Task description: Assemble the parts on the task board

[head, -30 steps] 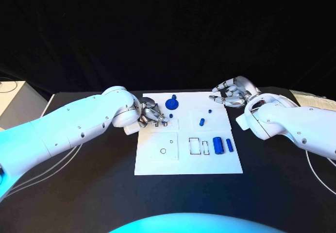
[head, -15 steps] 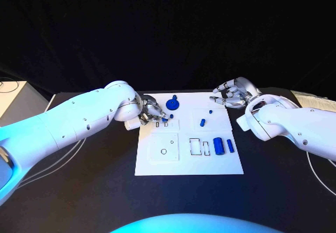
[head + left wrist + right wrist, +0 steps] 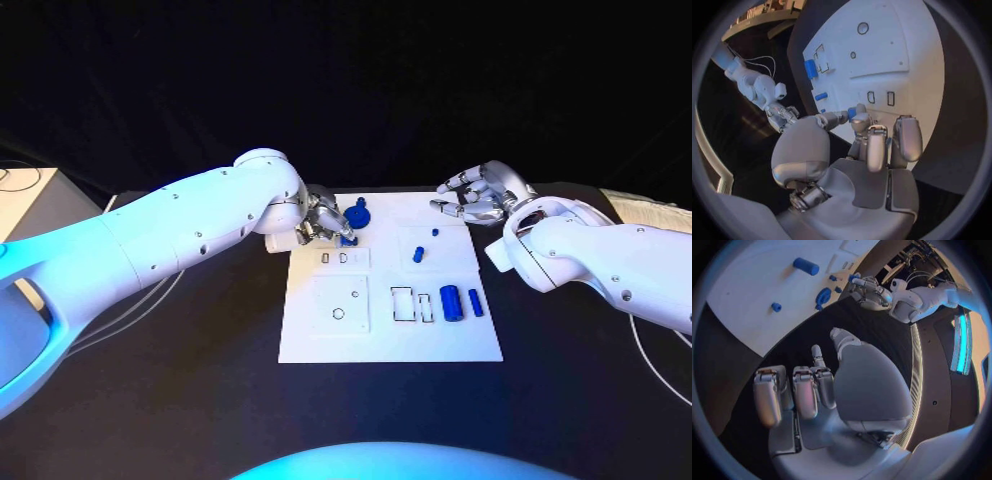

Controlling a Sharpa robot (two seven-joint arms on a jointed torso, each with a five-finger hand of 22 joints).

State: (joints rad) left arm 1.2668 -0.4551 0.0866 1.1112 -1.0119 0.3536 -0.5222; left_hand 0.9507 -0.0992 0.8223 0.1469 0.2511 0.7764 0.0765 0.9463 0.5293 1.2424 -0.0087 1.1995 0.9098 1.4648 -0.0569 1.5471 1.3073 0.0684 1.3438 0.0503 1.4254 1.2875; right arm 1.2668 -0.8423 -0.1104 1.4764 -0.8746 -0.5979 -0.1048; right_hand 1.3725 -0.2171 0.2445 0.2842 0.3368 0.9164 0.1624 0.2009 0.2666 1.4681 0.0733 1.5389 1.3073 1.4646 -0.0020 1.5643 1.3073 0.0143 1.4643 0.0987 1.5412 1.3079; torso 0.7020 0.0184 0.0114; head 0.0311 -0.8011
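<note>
Task board [image 3: 389, 340] sits mid-table on the black table [image 3: 173, 390], white plate with recessed slots, blue parts spread over it; left hand [image 3: 320, 222] is at the board's far left corner with fingers curled in, and the left wrist view shows a small blue peg [image 3: 852, 112] pinched at the fingertips [image 3: 859, 121], so that hand is holding the peg (grip looks light, tip-only), probably so the peg end stays free to go into a hole. Just beyond the left hand lies a flat blue disc-shaped part [image 3: 356, 213], close to the fingers, can't tell if touching. Just above and right of the held peg in the left wrist view are two small rectangular slots [image 3: 880, 97], likely candidates for the insert, but which one is meant I can't say. Right hand [image 3: 476, 195] hovers off the board's far right corner over the table, fingers loosely curled with nothing in them, not touching any part, looks parked out of the way so the left has room. Toward the robot from the right hand: two small blue studs [image 3: 417, 251] standing mid-board, then a thick blue cylinder [image 3: 449, 299] and a thinner blue pin [image 3: 473, 300] lying side by side next to empty rectangular recesses [image 3: 410, 302]. Most parts unseated, so task judged early
</note>
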